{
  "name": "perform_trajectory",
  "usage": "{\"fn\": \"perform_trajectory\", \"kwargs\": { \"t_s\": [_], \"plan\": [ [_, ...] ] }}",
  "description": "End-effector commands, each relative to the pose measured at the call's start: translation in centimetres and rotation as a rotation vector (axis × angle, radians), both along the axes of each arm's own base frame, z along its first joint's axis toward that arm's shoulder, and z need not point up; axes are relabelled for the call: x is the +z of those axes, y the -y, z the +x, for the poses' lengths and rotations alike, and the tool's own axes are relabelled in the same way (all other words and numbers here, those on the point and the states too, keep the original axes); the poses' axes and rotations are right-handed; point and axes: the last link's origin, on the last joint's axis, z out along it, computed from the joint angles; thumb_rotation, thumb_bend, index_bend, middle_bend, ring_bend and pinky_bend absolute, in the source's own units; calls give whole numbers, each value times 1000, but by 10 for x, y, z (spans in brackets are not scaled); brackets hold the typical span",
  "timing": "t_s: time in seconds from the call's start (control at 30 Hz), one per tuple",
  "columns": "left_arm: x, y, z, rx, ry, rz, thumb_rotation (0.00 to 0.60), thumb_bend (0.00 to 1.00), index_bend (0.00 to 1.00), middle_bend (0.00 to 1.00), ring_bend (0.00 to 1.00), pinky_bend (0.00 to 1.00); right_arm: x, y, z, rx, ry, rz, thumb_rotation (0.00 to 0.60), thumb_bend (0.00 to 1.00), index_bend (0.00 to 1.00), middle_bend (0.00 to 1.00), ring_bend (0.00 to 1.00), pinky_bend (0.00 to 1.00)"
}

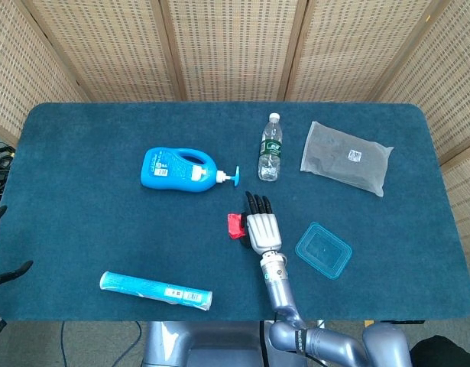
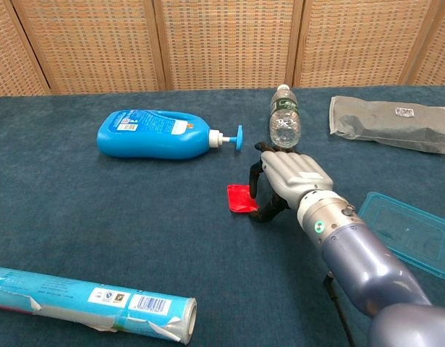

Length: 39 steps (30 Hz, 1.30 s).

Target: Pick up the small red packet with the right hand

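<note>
The right arm reaches from the near edge toward the table's middle. Its right hand (image 1: 263, 229) (image 2: 291, 176) is palm down, fingers (image 2: 260, 168) curled downward at its left side, thumb touching the small red packet (image 2: 239, 197).
</note>
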Motion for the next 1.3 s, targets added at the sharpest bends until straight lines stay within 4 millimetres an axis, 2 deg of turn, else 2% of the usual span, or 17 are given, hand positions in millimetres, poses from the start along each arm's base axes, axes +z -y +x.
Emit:
{"fn": "perform_trajectory", "kwargs": {
  "t_s": [0.03, 0.33, 0.9, 1.3],
  "plan": [
    [0, 0, 0, 0, 2, -1, 600, 144, 0, 0, 0, 0, -1, 0, -1, -1, -5, 4, 600, 350, 585, 24, 0, 0],
    [0, -1, 0, -1, 6, -3, 600, 144, 0, 0, 0, 0, -3, 0, 0, 5, -6, 13, 600, 351, 608, 38, 0, 0],
    [0, -1, 1, -6, 8, -6, 600, 144, 0, 0, 0, 0, -6, -1, 0, -8, -15, 33, 600, 525, 628, 46, 0, 0],
    [0, -1, 1, -8, 10, -6, 600, 144, 0, 0, 0, 0, -3, 0, 3, -6, -13, 30, 600, 559, 638, 49, 0, 0]
  ]
}}
